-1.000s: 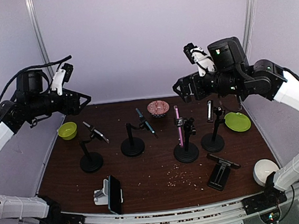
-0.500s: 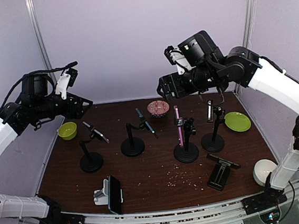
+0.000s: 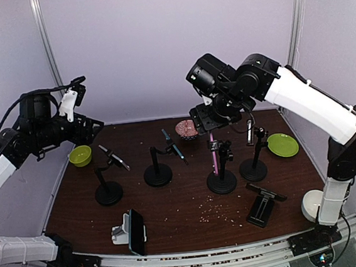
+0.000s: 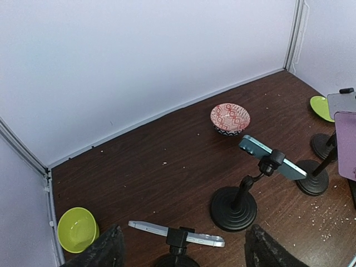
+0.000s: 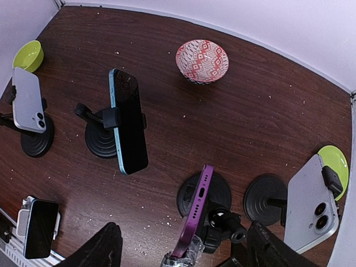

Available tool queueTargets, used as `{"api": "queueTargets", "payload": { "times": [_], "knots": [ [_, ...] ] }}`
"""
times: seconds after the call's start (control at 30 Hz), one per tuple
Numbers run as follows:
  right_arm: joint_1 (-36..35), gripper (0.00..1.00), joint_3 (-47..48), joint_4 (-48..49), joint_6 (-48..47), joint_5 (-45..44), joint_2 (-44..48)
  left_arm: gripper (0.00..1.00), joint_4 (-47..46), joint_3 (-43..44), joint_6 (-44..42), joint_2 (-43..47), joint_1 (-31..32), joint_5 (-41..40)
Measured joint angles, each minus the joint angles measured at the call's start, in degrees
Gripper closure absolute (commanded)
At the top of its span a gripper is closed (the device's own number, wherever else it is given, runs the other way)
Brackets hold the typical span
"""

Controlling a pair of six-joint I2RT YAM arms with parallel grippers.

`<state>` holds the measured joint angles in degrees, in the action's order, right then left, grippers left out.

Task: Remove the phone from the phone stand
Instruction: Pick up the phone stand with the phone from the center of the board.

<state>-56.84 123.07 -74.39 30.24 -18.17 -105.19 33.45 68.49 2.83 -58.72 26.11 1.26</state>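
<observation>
- Lilac-walled booth, dark brown table [image 3: 172, 200] with crumbs [image 3: 218, 208] scattered over the near middle.
- Four black round-base stands in a row across the table, each clamping a phone.
- purple phone [image 3: 212, 150] sits in its clamp, long side up, on the black stand [image 3: 222, 181], third from the left. It is still mounted.
- right gripper [image 5: 185, 233] hangs just over the top end of the purple phone, pincer spread wide. In the wrist view the fingers [image 5: 108, 247] sit either side of the phone's top edge and nothing is pinched. No contact visible.
- left gripper [image 4: 183, 247] is up high at the left side of the table, well apart from the purple phone. Its pincer is spread too and holds nothing.
- silver phone [image 3: 114, 157] lies tilted nearly flat on the leftmost stand, below the left gripper.
- blue phone [image 3: 173, 145] is tilted on the second stand.
- white phone [image 3: 249, 131] stands upright on the rightmost stand, just beside the purple one.
- red patterned bowl [image 3: 188, 129] sits at the back centre.
- green bowl [image 3: 80, 155] is at the back left and a green plate [image 3: 282, 144] at the right.
- dark phone [image 3: 136, 232] leans in a white dock [image 3: 119, 234] at the front left.
- folding black stand [image 3: 263, 202] is at the front right, with a white round object [image 3: 314, 203] near the right arm's base.
</observation>
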Motion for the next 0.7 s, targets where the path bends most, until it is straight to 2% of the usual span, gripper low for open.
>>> {"api": "queueTargets", "payload": {
  "times": [0.13, 0.3, 0.5, 0.57, 0.7],
  "knots": [
    [0.00, 0.20, -1.99, 1.81, -0.83, 0.13, 0.98, 0.27, -0.90, -0.79, 0.04, 0.46, 1.55, -0.52],
    [0.00, 0.14, -8.26, 6.43, -6.29, -0.72, 5.11, 0.27, -2.36, -2.40, 0.33, -0.44, 8.20, -4.42],
    [0.02, 0.08, -24.87, 17.90, -17.20, -8.09, 18.34, 0.27, -3.98, -3.67, 0.94, -3.56, 16.74, -9.62],
    [0.04, 0.07, -32.35, 23.89, -21.49, -10.43, 24.74, 0.27, -5.95, -5.05, 1.68, -4.81, 19.71, -11.50],
    [0.09, 0.06, -40.98, 32.02, -27.91, -12.59, 32.63, 0.27, -10.36, -6.91, 3.13, -8.20, 24.90, -14.36]
  ]
}}
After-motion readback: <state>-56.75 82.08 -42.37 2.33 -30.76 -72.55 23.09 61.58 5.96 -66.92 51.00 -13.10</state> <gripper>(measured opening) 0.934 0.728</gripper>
